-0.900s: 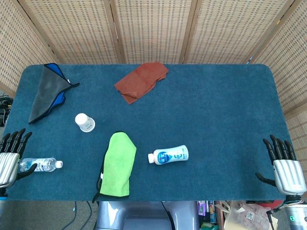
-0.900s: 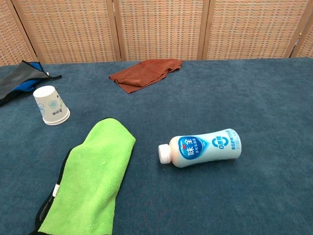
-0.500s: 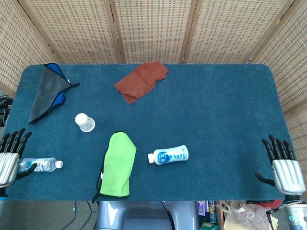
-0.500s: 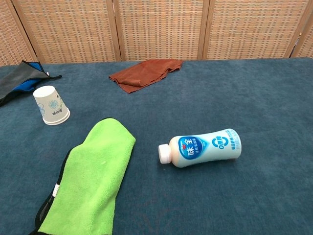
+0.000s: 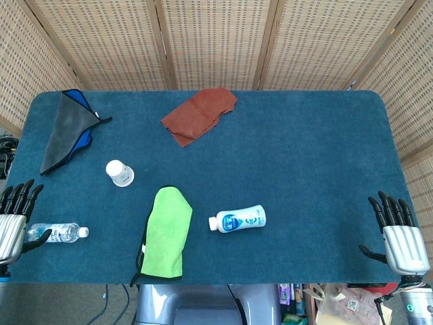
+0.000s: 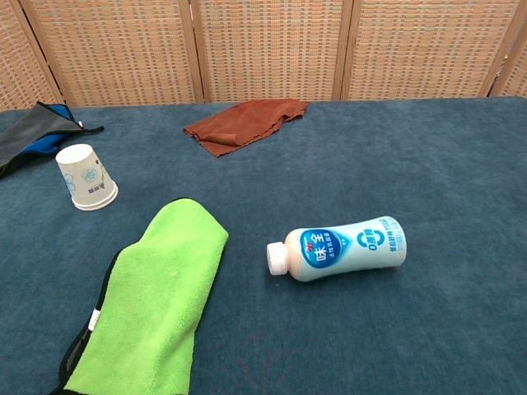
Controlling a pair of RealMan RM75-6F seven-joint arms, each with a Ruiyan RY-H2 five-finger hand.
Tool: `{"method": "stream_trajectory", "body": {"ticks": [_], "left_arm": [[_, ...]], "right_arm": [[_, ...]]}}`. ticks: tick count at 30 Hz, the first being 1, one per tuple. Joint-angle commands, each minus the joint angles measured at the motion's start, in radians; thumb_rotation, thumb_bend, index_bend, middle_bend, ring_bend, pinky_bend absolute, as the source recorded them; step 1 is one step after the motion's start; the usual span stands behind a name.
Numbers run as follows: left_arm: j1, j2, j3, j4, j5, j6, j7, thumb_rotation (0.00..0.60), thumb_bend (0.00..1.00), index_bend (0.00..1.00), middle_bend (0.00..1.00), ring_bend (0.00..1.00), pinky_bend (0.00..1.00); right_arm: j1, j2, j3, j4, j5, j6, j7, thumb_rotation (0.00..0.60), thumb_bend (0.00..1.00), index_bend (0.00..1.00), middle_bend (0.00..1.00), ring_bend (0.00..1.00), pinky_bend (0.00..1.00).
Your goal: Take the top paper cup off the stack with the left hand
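Observation:
A white paper cup stack [image 5: 120, 172] stands upside down on the blue table, left of centre; the chest view shows the same cup stack [image 6: 86, 177] with a pale printed pattern. My left hand [image 5: 13, 220] hovers at the table's front left edge, fingers spread and holding nothing, well below and left of the cups. My right hand [image 5: 397, 230] sits at the front right edge, fingers spread and holding nothing. Neither hand shows in the chest view.
A clear water bottle [image 5: 57, 233] lies beside my left hand. A green cloth [image 5: 164, 233] and a white milk bottle [image 5: 237, 220] lie near the front. A grey-blue cloth [image 5: 66, 128] and a rust cloth [image 5: 199, 114] lie further back.
Both hands have stayed almost still; the objects on the table have not moved.

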Motion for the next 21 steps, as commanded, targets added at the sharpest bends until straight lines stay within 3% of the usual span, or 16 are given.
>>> {"method": "stream_trajectory", "body": {"ticks": [1,8,12,15,21], "left_arm": [[-0.002,-0.003,-0.002,-0.002,-0.002,-0.002,0.001,0.600,0.24,0.00,0.00,0.00,0.00],[-0.040,0.011,-0.025,-0.023,-0.024,-0.054,0.005,0.600,0.24,0.01,0.00,0.00,0.00],[-0.092,0.042,-0.069,-0.058,-0.068,-0.112,0.048,0.600,0.24,0.09,0.00,0.00,0.00],[-0.183,0.100,-0.140,-0.104,-0.174,-0.237,0.103,0.600,0.24,0.15,0.00,0.00,0.00],[-0.268,0.157,-0.195,-0.175,-0.313,-0.344,0.191,0.600,0.24,0.22,0.00,0.00,0.00]], "right_arm": [[0.000,0.002,0.000,0.002,-0.001,0.001,0.003,0.600,0.12,0.00,0.00,0.00,0.00],[0.001,0.001,0.001,0.001,0.002,-0.003,0.002,0.600,0.12,0.00,0.00,0.00,0.00],[0.001,0.000,0.001,0.001,0.000,-0.002,0.003,0.600,0.12,0.00,0.00,0.00,0.00],[0.002,0.002,0.002,0.003,0.002,-0.003,0.009,0.600,0.12,0.00,0.00,0.00,0.00],[0.002,0.002,0.002,0.004,0.004,-0.005,0.013,0.600,0.12,0.00,0.00,0.00,0.00]]}}
